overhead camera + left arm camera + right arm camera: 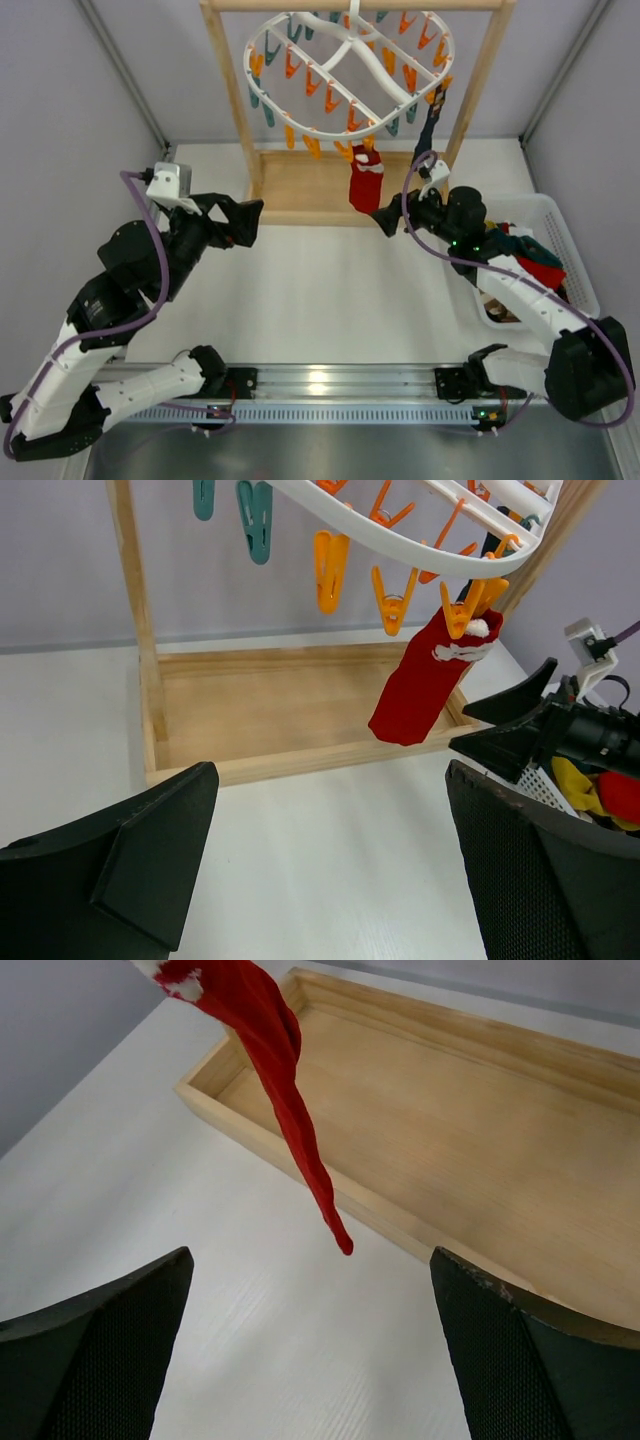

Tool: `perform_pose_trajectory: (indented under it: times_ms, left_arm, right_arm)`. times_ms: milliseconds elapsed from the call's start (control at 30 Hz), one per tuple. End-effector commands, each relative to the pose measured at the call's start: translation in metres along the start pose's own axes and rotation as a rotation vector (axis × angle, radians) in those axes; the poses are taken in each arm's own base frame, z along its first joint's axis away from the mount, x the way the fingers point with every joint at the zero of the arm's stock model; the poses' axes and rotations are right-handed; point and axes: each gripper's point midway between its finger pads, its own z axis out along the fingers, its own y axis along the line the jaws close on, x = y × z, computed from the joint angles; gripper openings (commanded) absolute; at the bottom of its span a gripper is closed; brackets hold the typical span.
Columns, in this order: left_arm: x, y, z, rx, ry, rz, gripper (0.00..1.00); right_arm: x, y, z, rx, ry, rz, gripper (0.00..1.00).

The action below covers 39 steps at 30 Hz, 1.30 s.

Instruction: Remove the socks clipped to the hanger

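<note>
The white oval hanger [352,55] hangs from the wooden stand, fringed with orange and teal clips. A red sock with white marks [366,186] [425,680] [282,1080] is clipped at its near rim and dangles over the stand's base. A black sock [432,115] hangs at the hanger's right side. My left gripper [254,224] [330,780] is open and empty, left of the red sock and pointing toward it. My right gripper [380,220] [310,1260] is open and empty, just right of and below the red sock's tip.
The wooden stand's tray base [300,185] and two upright posts [232,90] frame the hanger. A white basket [560,212] at the right holds several loose socks [530,255]. Grey walls close in both sides.
</note>
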Motion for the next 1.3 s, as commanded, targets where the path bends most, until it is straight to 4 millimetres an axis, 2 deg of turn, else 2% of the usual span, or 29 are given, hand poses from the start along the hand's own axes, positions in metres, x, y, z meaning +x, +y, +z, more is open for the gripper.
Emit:
perform_pose_trajectory:
  times_ms: [0, 33, 67, 133, 200, 300, 367, 400, 433, 500, 533, 567, 600, 633, 667, 733, 767, 800, 867, 900, 933, 967, 1000, 1033, 1100, 1167, 1200, 1233, 1267]
  left_arm:
    - [0.006, 0.001, -0.001, 0.002, 0.019, 0.007, 0.99]
    - [0.008, 0.000, 0.000, 0.007, 0.025, 0.007, 0.99]
    - [0.008, -0.002, 0.000, 0.014, 0.029, 0.009, 0.99]
    - [0.008, -0.004, 0.000, 0.023, 0.031, 0.002, 0.99]
    - [0.007, -0.007, 0.000, 0.040, 0.031, -0.005, 0.99]
    - [0.004, -0.014, 0.001, 0.066, 0.037, -0.011, 0.99]
    - [0.003, -0.017, 0.002, 0.073, 0.038, -0.019, 0.99]
    - [-0.002, -0.017, 0.001, 0.073, 0.028, -0.029, 0.99]
    - [-0.003, -0.018, 0.002, 0.072, 0.031, -0.032, 0.99]
    - [-0.006, -0.018, 0.004, 0.060, 0.031, -0.038, 0.99]
    - [-0.014, -0.018, 0.003, 0.053, 0.016, -0.052, 0.99]
    - [-0.013, -0.020, 0.007, 0.049, 0.028, -0.047, 0.99]
    - [-0.017, -0.022, 0.008, 0.050, 0.024, -0.053, 0.99]
    - [-0.026, -0.025, 0.008, 0.059, 0.010, -0.070, 0.99]
    - [-0.028, -0.030, 0.013, 0.063, 0.014, -0.072, 0.99]
    - [-0.036, -0.037, 0.017, 0.076, 0.008, -0.084, 0.99]
    - [-0.053, -0.040, 0.014, 0.087, -0.022, -0.103, 0.99]
    - [-0.051, -0.045, 0.024, 0.080, -0.005, -0.098, 0.99]
    - [-0.069, -0.051, 0.028, 0.082, -0.028, -0.111, 0.99]
    - [-0.075, -0.054, 0.030, 0.082, -0.034, -0.114, 0.99]
    - [-0.065, -0.060, 0.046, 0.068, 0.008, -0.090, 0.99]
    - [-0.065, -0.064, 0.051, 0.067, 0.015, -0.084, 0.99]
    - [-0.077, -0.065, 0.051, 0.064, -0.005, -0.090, 0.99]
    - [-0.069, -0.072, 0.064, 0.057, 0.017, -0.072, 0.99]
    - [-0.071, -0.074, 0.071, 0.037, 0.014, -0.063, 0.99]
    - [-0.071, -0.084, 0.079, 0.038, 0.017, -0.048, 0.99]
    - [-0.073, -0.081, 0.081, -0.001, 0.005, -0.036, 0.99]
    - [-0.076, -0.089, 0.078, 0.008, -0.003, -0.029, 0.99]
    - [-0.069, -0.094, 0.085, -0.017, 0.008, -0.003, 0.99]
  right_arm:
    - [-0.052, 0.012, 0.021, -0.030, -0.174, -0.147, 0.97]
    - [-0.055, 0.013, 0.025, -0.039, -0.194, -0.154, 0.96]
    - [-0.047, 0.011, 0.033, -0.052, -0.175, -0.149, 0.95]
    - [-0.046, 0.013, 0.041, -0.075, -0.190, -0.156, 0.91]
    - [-0.037, 0.012, 0.054, -0.084, -0.180, -0.153, 0.89]
    - [-0.032, 0.009, 0.071, -0.099, -0.189, -0.148, 0.81]
    - [-0.029, 0.012, 0.078, -0.121, -0.193, -0.144, 0.62]
    - [-0.028, 0.015, 0.079, -0.120, -0.195, -0.145, 0.41]
    - [-0.030, 0.016, 0.078, -0.112, -0.206, -0.150, 0.30]
    - [-0.027, 0.024, 0.077, -0.091, -0.233, -0.162, 0.14]
    - [-0.030, 0.027, 0.073, -0.083, -0.250, -0.165, 0.11]
    - [-0.023, 0.028, 0.071, -0.072, -0.245, -0.163, 0.07]
    - [-0.027, 0.031, 0.068, -0.053, -0.278, -0.160, 0.02]
    - [-0.033, 0.033, 0.062, -0.041, -0.306, -0.157, 0.00]
    - [-0.026, 0.034, 0.058, -0.030, -0.302, -0.151, 0.00]
    - [-0.032, 0.039, 0.050, 0.012, -0.337, -0.139, 0.00]
    - [-0.029, 0.040, 0.046, 0.027, -0.334, -0.140, 0.00]
    - [-0.029, 0.043, 0.044, 0.068, -0.346, -0.133, 0.00]
    - [-0.032, 0.048, 0.036, 0.109, -0.348, -0.135, 0.00]
    - [-0.029, 0.060, 0.034, 0.112, -0.341, -0.140, 0.00]
    - [-0.028, 0.057, 0.030, 0.170, -0.333, -0.133, 0.00]
    - [-0.029, 0.062, 0.028, 0.182, -0.334, -0.133, 0.00]
    - [-0.029, 0.069, 0.026, 0.216, -0.337, -0.138, 0.00]
    - [-0.028, 0.075, 0.025, 0.225, -0.335, -0.144, 0.00]
    - [-0.025, 0.094, 0.024, 0.225, -0.316, -0.161, 0.00]
    - [-0.020, 0.098, 0.026, 0.267, -0.295, -0.172, 0.00]
    - [-0.021, 0.105, 0.025, 0.285, -0.293, -0.175, 0.00]
    - [-0.016, 0.110, 0.028, 0.290, -0.279, -0.183, 0.00]
    - [-0.021, 0.115, 0.029, 0.301, -0.287, -0.181, 0.00]
